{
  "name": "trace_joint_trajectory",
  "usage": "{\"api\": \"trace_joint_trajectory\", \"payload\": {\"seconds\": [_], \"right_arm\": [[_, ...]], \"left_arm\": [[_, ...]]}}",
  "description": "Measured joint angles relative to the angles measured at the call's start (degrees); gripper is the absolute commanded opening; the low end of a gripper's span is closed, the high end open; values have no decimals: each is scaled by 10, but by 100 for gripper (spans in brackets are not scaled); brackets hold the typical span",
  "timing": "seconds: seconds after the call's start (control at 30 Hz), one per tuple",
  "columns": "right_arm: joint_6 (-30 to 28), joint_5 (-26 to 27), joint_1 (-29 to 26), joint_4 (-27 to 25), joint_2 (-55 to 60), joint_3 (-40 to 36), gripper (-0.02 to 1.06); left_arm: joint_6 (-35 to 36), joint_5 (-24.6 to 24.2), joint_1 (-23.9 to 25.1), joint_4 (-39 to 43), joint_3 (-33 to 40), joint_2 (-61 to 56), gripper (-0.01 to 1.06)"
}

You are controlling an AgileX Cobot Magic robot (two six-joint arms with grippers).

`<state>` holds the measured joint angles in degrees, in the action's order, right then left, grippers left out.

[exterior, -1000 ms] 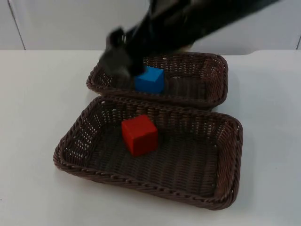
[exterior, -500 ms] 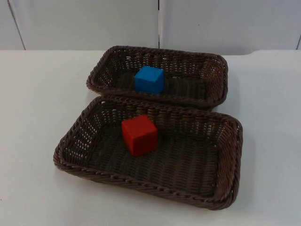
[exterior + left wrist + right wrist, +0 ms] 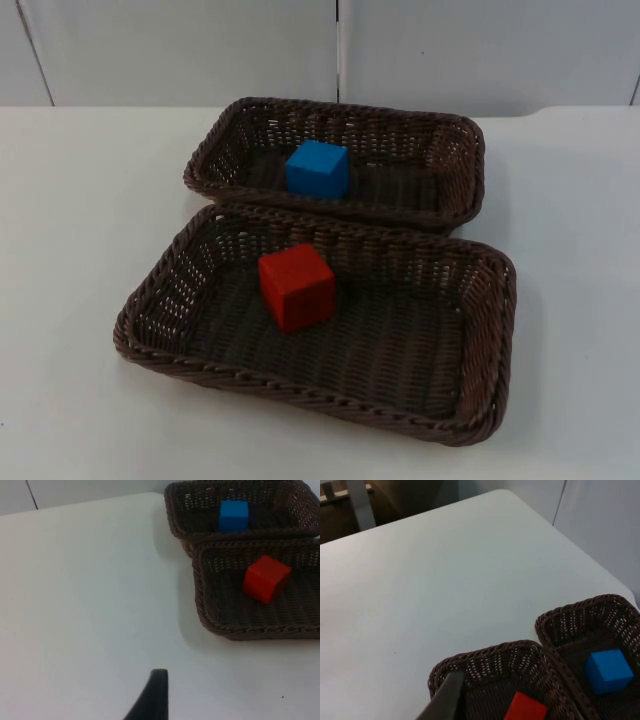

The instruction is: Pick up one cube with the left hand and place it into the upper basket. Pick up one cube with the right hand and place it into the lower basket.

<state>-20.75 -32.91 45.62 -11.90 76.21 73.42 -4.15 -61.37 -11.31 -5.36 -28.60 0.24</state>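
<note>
A blue cube (image 3: pixel 318 168) rests in the upper wicker basket (image 3: pixel 465 160), towards its left half. A red cube (image 3: pixel 296 286) sits in the lower wicker basket (image 3: pixel 330 398), left of its middle. From the left wrist view the blue cube (image 3: pixel 233 515) and the red cube (image 3: pixel 266 578) lie well beyond my left gripper (image 3: pixel 152 697), which hangs over bare table left of the baskets. My right gripper (image 3: pixel 445 700) is raised high above the table, well away from the red cube (image 3: pixel 525 710), with the blue cube (image 3: pixel 609 671) farther off.
The two baskets stand side by side, almost touching, on the white table (image 3: pixel 80 200). A grey partition wall (image 3: pixel 200 50) closes the table at the back. Open table surface spreads left and right of the baskets.
One second ago a black arm reached over the upper basket beside the blue cube; it has since pulled out of the top view. Both cubes stay where they were.
</note>
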Motion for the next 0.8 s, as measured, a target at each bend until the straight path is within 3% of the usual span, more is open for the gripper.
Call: {"api": "trace_joint_trajectory", "payload": {"seconds": [0.5,0.8], "right_arm": [[39,-52,0,11,-67,-3,105],[67,-47,0,11,-144,-103,105]], "left_arm": [[0,0,0,0,0,0,88],[0,0,0,0,0,0,88]]}}
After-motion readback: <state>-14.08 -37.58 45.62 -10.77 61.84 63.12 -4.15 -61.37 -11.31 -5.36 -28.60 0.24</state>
